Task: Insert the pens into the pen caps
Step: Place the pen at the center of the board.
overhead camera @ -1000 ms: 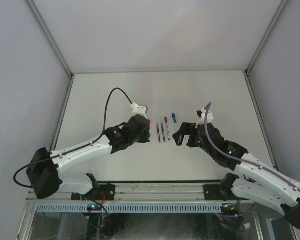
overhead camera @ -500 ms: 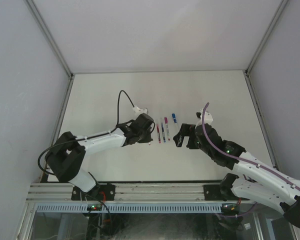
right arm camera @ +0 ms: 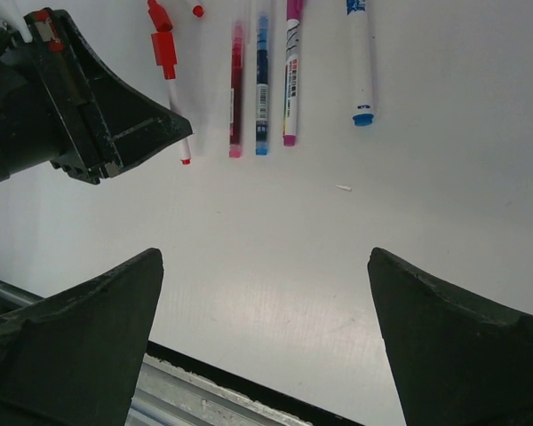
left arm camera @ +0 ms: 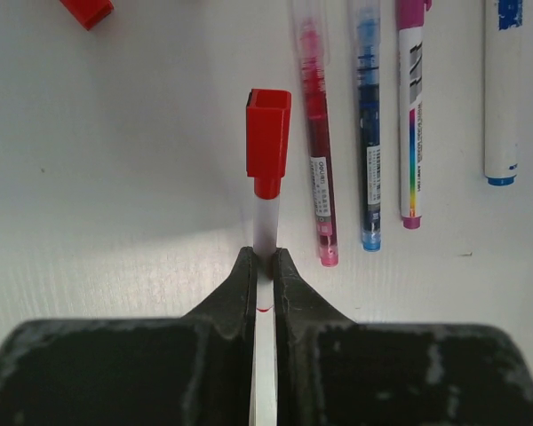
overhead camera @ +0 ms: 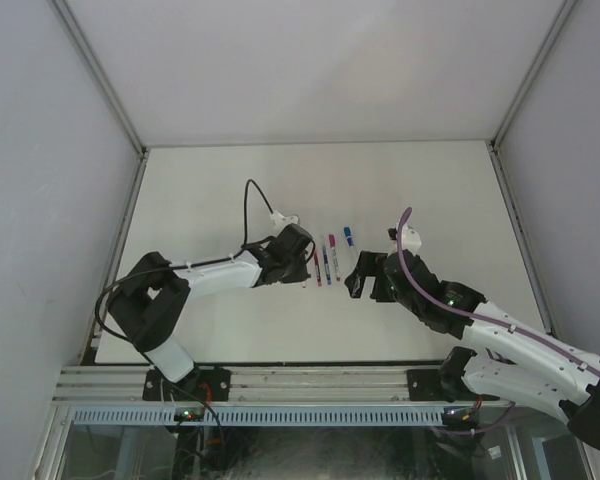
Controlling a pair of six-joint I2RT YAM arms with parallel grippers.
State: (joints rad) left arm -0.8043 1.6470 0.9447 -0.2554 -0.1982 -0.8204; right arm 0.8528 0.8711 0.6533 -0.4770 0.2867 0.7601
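The left pincer (left arm camera: 265, 259) was clenched on a white pen (left arm camera: 265, 232) whose tip sat in a red cap (left arm camera: 268, 133), so that one looked done, or nearly. The right pincer (right arm camera: 262, 266) hung released and empty nearby. Four more pens (left arm camera: 369, 151) lay in a row on the bench (left arm camera: 115, 222) just beside. They were capped. A loose red cap (left arm camera: 87, 9) lay beyond.
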